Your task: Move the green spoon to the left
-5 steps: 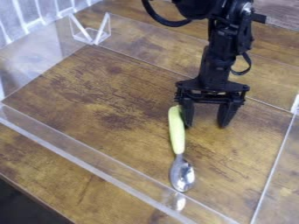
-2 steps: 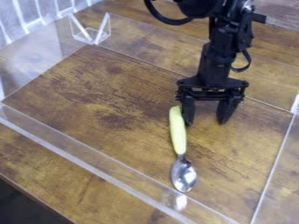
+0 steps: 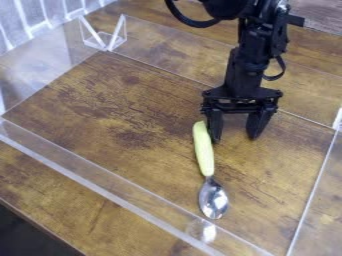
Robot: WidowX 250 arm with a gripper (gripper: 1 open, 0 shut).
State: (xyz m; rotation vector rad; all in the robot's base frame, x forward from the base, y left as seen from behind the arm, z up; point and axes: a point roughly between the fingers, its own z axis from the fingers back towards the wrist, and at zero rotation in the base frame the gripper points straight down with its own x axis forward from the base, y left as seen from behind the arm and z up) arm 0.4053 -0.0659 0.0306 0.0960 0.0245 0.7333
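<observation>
the wooden table (image 3: pixel 120 100) takes up nearly the whole view, its grain running across, and a low clear acrylic wall (image 3: pixel 94 175) rings the working patch, most likely there so nothing slides off the edge. a small clear stand (image 3: pixel 102 33) sits at the far left corner, well apart from the action.

the black arm (image 3: pixel 257 45) comes down from the top right and points its wrist straight at the board, which suits a pick from above on something lying flat. at its end the gripper (image 3: pixel 241 127) stands spread wide, fingers splayed and gripping nothing, its tips down near the wood. it stands just to the right of the spoon's handle end rather than over it, so by my reckoning the grasp is not yet lined up.

the green spoon (image 3: pixel 205 165) lies flat on the table in the right half of the enclosure, its yellow-green handle (image 3: pixel 201 148) pointing up toward the gripper and its shiny metal bowl (image 3: pixel 213 201) toward the near wall. it is free of the fingers, though the handle tip lies close beside the left one. the open stretch of wood to its left looks to be where it should go, so the move has not started.
</observation>
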